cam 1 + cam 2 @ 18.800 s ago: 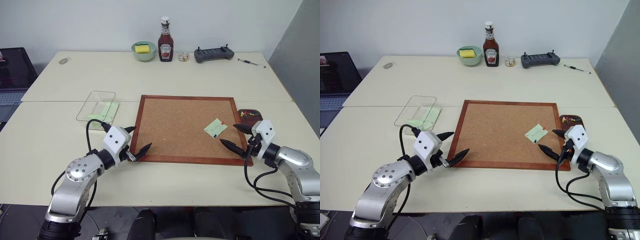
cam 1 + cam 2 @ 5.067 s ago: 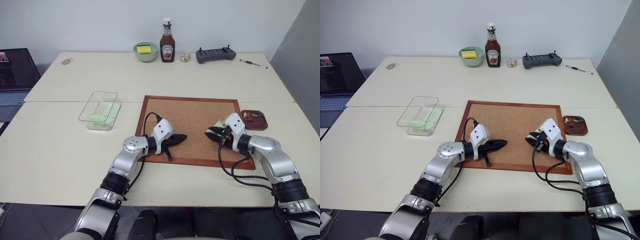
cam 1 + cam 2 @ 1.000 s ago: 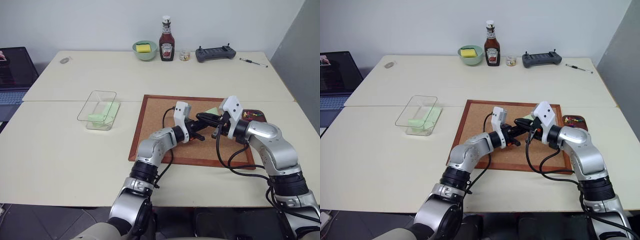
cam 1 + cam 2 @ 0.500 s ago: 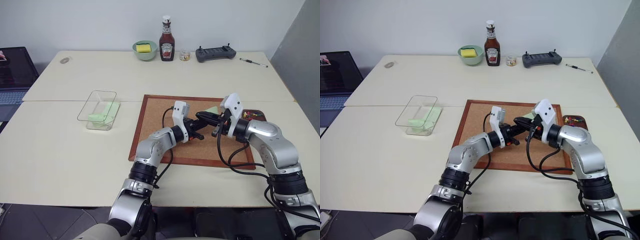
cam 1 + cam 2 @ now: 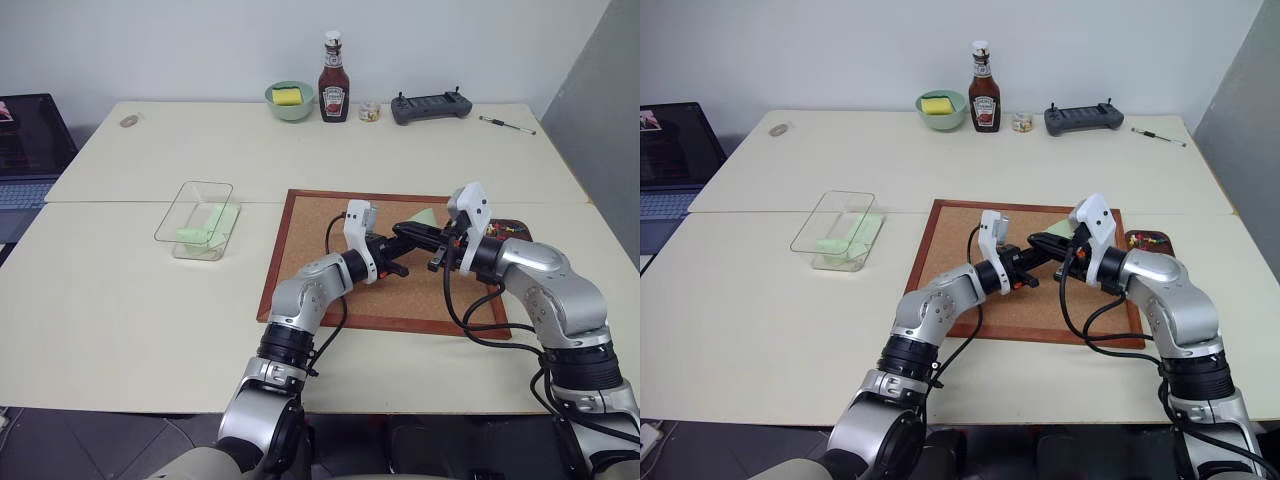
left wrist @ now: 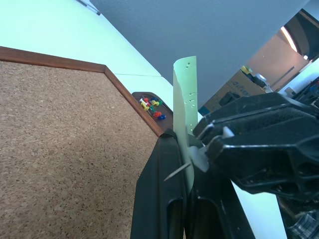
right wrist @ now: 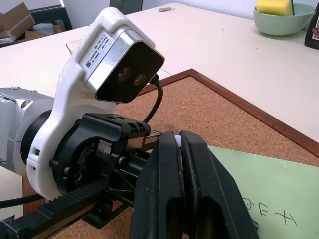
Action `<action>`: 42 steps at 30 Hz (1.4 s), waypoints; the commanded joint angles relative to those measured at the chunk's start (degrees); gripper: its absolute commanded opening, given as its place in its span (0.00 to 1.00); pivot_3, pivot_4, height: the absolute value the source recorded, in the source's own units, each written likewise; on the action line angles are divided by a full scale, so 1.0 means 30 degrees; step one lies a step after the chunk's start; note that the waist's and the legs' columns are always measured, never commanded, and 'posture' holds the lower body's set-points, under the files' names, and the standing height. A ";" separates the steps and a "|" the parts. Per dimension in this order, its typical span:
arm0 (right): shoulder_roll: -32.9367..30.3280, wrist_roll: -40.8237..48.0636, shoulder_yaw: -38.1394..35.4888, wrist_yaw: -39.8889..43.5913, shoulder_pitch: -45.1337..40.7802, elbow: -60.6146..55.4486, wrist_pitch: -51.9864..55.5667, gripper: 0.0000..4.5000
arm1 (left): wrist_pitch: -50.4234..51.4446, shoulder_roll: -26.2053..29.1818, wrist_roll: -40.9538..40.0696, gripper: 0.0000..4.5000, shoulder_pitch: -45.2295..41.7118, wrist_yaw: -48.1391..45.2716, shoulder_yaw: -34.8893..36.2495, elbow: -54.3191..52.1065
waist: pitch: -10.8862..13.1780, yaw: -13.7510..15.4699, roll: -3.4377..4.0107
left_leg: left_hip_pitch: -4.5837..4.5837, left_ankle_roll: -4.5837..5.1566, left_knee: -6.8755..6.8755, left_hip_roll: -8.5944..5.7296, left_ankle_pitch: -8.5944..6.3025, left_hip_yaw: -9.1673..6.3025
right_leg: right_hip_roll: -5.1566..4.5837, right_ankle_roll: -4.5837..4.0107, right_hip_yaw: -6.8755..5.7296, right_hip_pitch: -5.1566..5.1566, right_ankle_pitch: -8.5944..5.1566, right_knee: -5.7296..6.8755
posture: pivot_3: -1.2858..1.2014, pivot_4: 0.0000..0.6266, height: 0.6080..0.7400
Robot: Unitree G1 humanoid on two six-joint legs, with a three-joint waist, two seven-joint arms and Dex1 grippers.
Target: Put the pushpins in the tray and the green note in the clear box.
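Small pale-green square paper note point(image 6: 185, 107) is held upright in mid-air over the right half of the brown-framed corkboard point(image 5: 330, 275), pinched edge-on in the left gripper point(image 6: 182, 164). A white-headed pushpin point(image 6: 197, 159) is through it, its head clamped in the right gripper point(image 7: 180, 144), tip poking out the other side. Both sets of fingers are closed.

Dark reddish oval tray point(image 5: 510, 228) with coloured pins sits right of the board; clear plastic box point(image 5: 195, 218) is well to the left.

Risks:
- pulling off-axis likely tears the paper at the hole
- pin may slip from the pinch and drop onto the board
- note may slide out of the left grip
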 commanded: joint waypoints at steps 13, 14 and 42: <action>-0.0107 0.1546 -0.1295 -0.0709 -0.0733 -0.0848 0.0659 0.00 | -0.0347 -0.0338 -0.0655 0.00 -0.0241 0.0198 0.0392 -0.0737 | 0.0000 -0.0001 0.0000 | -0.0006 0.0000 0.0004 0.0000 0.0000 -0.0001 | 0.0000 0.0000 -0.0001 -0.0002 0.0000 0.0000 | 0.52 0.24 1.00; -0.0111 0.1609 -0.1324 -0.0731 -0.0734 -0.0858 0.0692 0.00 | -0.0372 -0.0332 -0.0633 0.00 -0.0245 0.0217 0.0397 -0.0705 | 0.0000 -0.0001 0.0000 | -0.0006 0.0000 0.0004 0.0000 0.0000 0.0000 | 0.0000 0.0000 -0.0001 -0.0002 0.0000 0.0000 | 0.52 0.24 1.00; -0.4401 -0.2142 -0.4252 -0.2314 0.2764 0.1088 -0.3112 0.00 | -0.1225 0.0903 0.0597 0.00 0.0398 0.1756 0.0567 -0.0870 | 0.0002 0.0005 -0.0004 | -0.0034 0.0005 0.0040 -0.0004 -0.0003 0.0012 | -0.0001 0.0002 0.0000 -0.0007 0.0000 0.0003 | 0.52 0.24 1.00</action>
